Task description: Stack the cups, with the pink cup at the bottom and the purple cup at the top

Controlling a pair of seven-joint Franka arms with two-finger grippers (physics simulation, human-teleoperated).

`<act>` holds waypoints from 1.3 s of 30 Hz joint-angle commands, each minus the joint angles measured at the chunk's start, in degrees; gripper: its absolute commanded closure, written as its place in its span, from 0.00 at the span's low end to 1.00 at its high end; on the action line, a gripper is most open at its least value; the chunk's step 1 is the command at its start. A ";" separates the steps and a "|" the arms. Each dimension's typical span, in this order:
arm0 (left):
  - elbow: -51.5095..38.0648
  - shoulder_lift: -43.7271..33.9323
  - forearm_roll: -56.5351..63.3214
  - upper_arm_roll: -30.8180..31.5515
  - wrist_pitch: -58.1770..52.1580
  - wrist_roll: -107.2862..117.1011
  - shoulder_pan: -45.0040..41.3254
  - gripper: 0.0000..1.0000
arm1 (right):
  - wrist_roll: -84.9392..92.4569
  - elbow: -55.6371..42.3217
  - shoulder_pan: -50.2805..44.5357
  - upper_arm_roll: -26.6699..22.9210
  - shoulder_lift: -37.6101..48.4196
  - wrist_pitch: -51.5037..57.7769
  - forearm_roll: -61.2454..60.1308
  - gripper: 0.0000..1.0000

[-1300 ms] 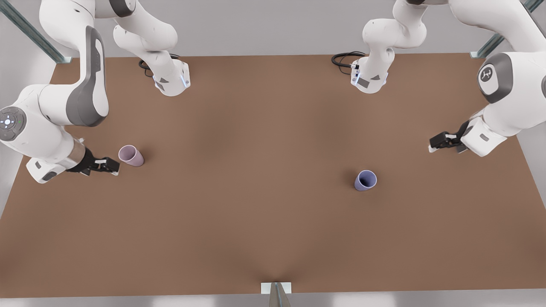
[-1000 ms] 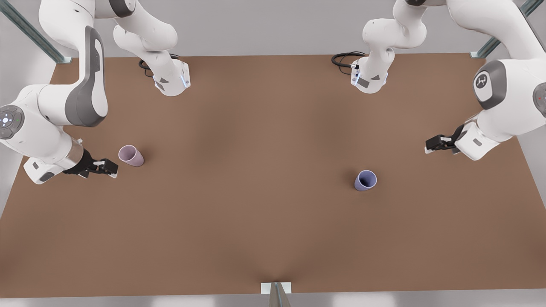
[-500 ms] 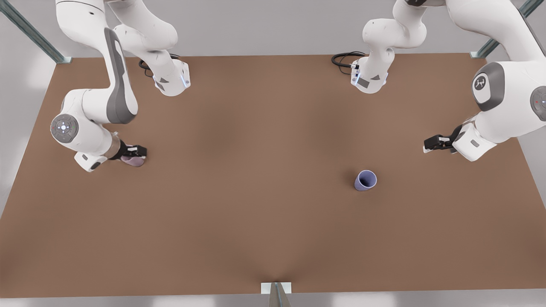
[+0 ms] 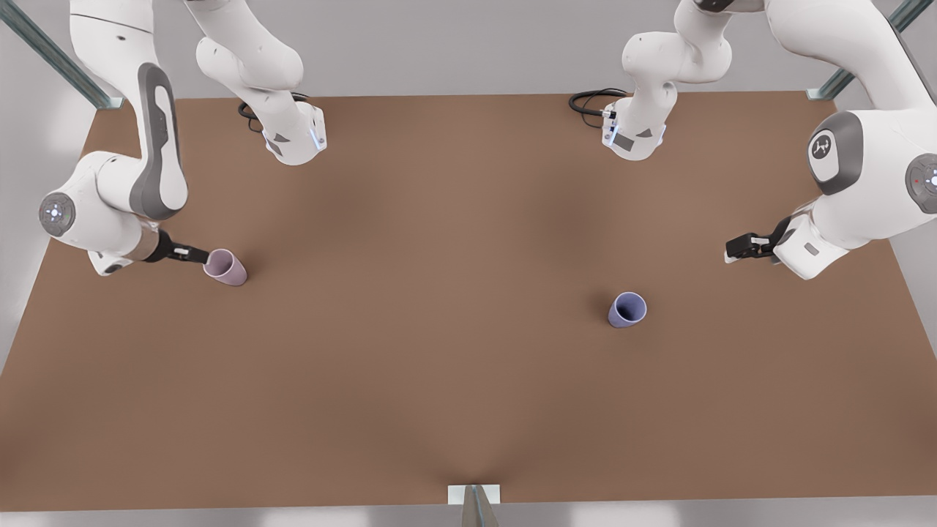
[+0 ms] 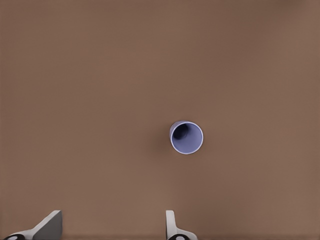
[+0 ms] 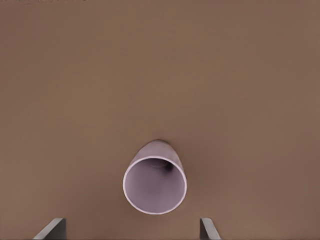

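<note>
**A:** Where are the cups sitting, taking the purple cup (image 4: 627, 309) as the marker?

**B:** The purple cup is standing upright on the brown table (image 4: 439, 380), mouth up, its darker inside showing in the left wrist view (image 5: 187, 137). The pink cup (image 4: 225, 266) is standing well apart from it, far off toward the front view's left and slightly farther back on the table. It is upright too, and nothing is sitting inside either cup.

**A:** And the right gripper?

**B:** The right gripper (image 4: 196, 255) is on the far side of the pink cup from the purple cup, just beside the pink one, its dark fingers reaching the rim. In its wrist view the pink cup (image 6: 154, 184) is lying between the two fingertips (image 6: 50, 229), which are spread wider than the cup with a clear gap on each side. So the jaws are parted and are gripping nothing.

**A:** The left gripper?

**B:** The left gripper (image 4: 741, 247) is hanging well apart from the purple cup, toward the front view's right and farther back. Its wrist camera is looking down on the purple cup, with both fingertips (image 5: 49, 226) spread far apart and nothing between them.
</note>
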State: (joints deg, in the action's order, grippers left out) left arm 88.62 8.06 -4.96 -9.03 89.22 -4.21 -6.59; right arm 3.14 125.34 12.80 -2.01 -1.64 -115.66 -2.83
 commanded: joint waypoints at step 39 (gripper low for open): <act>-0.90 0.82 0.30 -0.20 -0.98 -0.89 0.09 0.00 | 28.94 4.74 6.71 -0.10 -12.42 -12.48 -7.11 0.04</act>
State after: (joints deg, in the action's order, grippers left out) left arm 87.87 9.11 -4.77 -9.20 88.43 -4.42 -6.55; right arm 25.88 130.07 19.51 -2.11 -13.78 -125.01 -9.83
